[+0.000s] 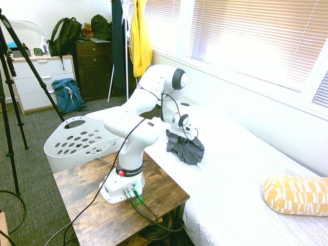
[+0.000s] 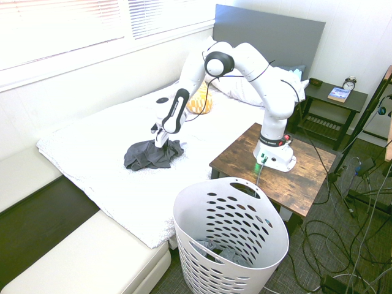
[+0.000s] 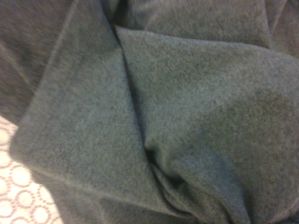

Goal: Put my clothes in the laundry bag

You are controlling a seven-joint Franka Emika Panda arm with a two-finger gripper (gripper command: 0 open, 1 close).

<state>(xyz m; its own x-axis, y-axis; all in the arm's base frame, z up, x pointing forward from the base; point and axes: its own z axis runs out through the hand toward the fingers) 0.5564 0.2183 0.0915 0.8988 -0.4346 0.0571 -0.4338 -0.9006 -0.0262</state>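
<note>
The clothes (image 2: 146, 157), a dark charcoal-grey garment, lie bunched on the white bed near its side edge. My gripper (image 2: 160, 139) points down onto the garment's top and is shut on a fold of it. That fold is drawn up into a peak (image 1: 180, 139), while the rest of the clothes (image 1: 188, 151) still rests on the cover. Grey fabric (image 3: 177, 107) fills the wrist view, with a corner of patterned bedcover showing. The laundry bag (image 2: 228, 240), a white basket with oval holes, stands on the floor below the bed's edge; the same laundry bag (image 1: 77, 142) sits beside the wooden table.
The wooden side table (image 2: 242, 162) bearing the arm stands beside the bed, next to the basket. A yellow patterned pillow (image 1: 295, 195) lies further up the bed. A yellow garment (image 1: 140, 41) hangs on a rack and a blue backpack (image 1: 67, 95) sits by the dresser.
</note>
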